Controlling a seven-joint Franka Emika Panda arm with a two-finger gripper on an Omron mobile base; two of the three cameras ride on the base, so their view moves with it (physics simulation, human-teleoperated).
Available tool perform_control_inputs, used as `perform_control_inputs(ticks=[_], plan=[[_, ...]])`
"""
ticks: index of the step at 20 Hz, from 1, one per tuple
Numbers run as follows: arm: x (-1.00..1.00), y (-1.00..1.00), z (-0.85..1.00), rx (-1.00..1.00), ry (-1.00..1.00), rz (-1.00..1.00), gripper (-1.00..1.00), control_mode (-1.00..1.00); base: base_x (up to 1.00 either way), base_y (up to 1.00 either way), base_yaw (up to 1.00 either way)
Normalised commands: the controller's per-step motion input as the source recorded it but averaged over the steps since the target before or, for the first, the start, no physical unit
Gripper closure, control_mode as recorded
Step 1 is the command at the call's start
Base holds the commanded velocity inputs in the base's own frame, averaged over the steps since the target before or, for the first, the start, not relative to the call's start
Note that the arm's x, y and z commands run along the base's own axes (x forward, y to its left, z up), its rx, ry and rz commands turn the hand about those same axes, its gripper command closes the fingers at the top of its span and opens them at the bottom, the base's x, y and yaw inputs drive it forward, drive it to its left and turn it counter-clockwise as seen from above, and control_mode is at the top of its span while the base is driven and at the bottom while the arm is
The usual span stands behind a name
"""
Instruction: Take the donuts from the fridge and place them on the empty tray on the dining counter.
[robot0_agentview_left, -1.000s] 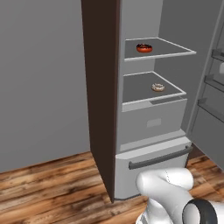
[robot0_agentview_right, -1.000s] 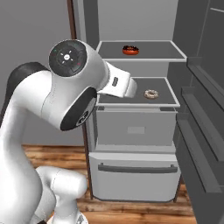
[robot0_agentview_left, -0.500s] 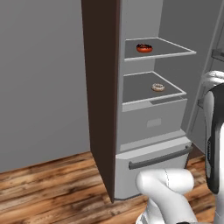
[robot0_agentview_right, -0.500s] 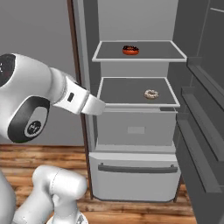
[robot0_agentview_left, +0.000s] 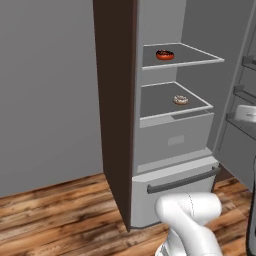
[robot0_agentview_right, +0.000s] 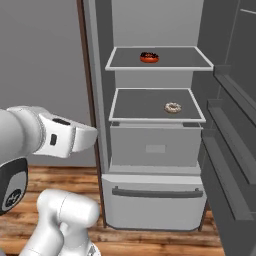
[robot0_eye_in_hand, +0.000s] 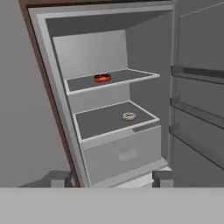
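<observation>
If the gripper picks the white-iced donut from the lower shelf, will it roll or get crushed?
The white-iced donut lies flat on the lower shelf, so it probably will not roll. It looks small, likely light. As a pastry, a tight squeeze might dent it.

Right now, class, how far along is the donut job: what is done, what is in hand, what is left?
Done: the fridge stands open. In hand: nothing; the gripper is open and faces the shelves from outside. Left: the chocolate-iced donut on the upper shelf and the white-iced donut on the lower shelf both need lifting out and carrying to the tray.
</observation>
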Motion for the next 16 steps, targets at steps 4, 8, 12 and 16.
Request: perform_control_inputs(ticks=[4,8,12,16], plan=[[-0.06,0.2,0.04,0.0,-0.14,0.23,-1.0,-1.0,0.0,0.0,0.0],[0.03,0.0,0.07,-0.01,-0.08,0.03,-1.0,1.0,0.36,-0.03,0.02],[0.0,0.0,0.0,0.0,0.0,0.0,-1.0,1.0,1.0,-0.27,0.01],[0.0,0.0,0.0,0.0,0.0,0.0,-1.0,1.0,0.87,-0.38,0.0]])
